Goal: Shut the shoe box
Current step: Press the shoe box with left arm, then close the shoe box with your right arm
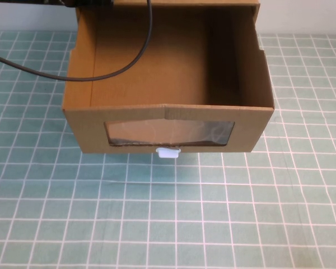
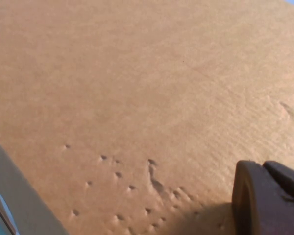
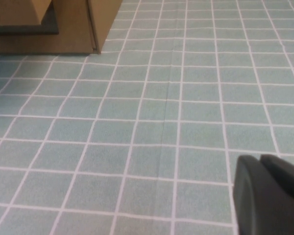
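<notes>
The shoe box [image 1: 168, 115] stands at the table's far middle, its drawer pulled out toward me and open on top, empty inside. Its front has a clear window [image 1: 169, 133] with a small white pull tab [image 1: 168, 152] below it. My left gripper [image 2: 263, 166] is shut and empty, close against a brown cardboard face [image 2: 137, 88] of the box; in the high view only part of the left arm [image 1: 92, 3] shows at the box's far left corner. My right gripper [image 3: 259, 159] is shut and empty, low over the tablecloth, out of the high view. A bottom corner of the box [image 3: 68, 34] shows ahead of it.
A black cable [image 1: 129, 63] hangs from the left arm across the open drawer and off to the left. The table is covered with a green checked cloth [image 1: 168, 213]. A pale wall runs behind the box.
</notes>
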### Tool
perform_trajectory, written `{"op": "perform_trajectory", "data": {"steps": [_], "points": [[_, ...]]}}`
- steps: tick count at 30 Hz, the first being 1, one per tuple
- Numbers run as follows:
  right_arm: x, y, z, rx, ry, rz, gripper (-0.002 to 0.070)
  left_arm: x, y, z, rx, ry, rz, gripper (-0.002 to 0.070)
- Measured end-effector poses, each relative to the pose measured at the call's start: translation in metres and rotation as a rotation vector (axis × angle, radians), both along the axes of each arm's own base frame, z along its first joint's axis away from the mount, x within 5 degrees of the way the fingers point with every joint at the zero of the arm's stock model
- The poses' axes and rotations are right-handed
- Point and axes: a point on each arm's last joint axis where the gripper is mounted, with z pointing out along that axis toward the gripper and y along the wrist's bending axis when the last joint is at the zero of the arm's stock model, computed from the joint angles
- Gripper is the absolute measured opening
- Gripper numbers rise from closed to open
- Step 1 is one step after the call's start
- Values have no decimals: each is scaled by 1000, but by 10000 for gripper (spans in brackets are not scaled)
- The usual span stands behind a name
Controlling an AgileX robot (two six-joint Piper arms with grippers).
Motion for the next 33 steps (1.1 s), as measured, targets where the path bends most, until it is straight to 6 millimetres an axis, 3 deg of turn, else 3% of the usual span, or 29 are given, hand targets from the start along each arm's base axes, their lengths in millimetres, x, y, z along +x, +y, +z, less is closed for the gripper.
{"op": "perform_trajectory", "data": {"steps": [7,15,20,25,29,33], "points": [[0,0,1,16,-13,-1,-13,0,0,0,0,-1,0,-5],[3,4,17,402,-120,-31,-13,0,0,0,0,0,-1,-5],[3,1,25,547,-185,-69,-13,0,0,0,3,0,-4,-5],[3,4,26,720,-143,-64,-12,-1,0,0,7,3,-9,-5],[2,15,52,739,-43,27,-11,-1,0,0,-6,23,-6,-5],[12,29,85,593,190,132,-11,-2,-1,0,-11,32,-7,-5]]}}
